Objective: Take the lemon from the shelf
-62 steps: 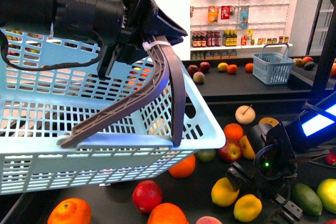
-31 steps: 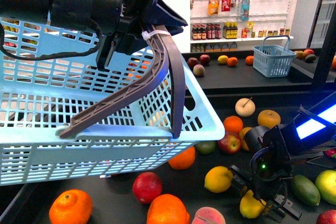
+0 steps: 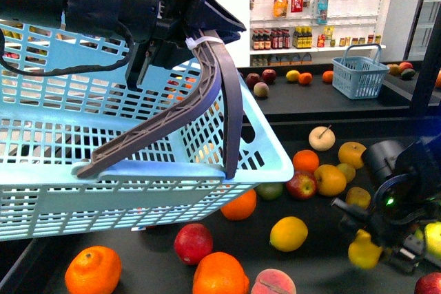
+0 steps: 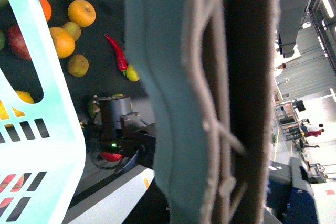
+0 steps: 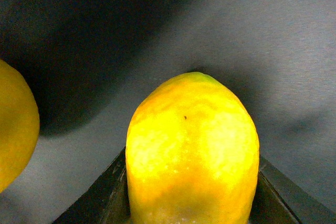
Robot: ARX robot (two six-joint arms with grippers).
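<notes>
Lemon (image 3: 363, 253) is clamped in right gripper (image 3: 373, 246) over shelf (image 3: 148, 275). Basket (image 3: 103, 191) is hung from left gripper (image 3: 142, 67), which is shut on the handle.

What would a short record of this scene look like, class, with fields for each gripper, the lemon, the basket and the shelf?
left gripper: shut on the handle of the basket
right gripper: shut on the lemon
lemon: between the right gripper's jaws, low over the shelf; whether it is clear of the tray cannot be told
basket: light blue, slotted, held up by its handle
second lemon: loose on the tray, apart from both grippers
shelf: black frame, dark flat tray
</notes>
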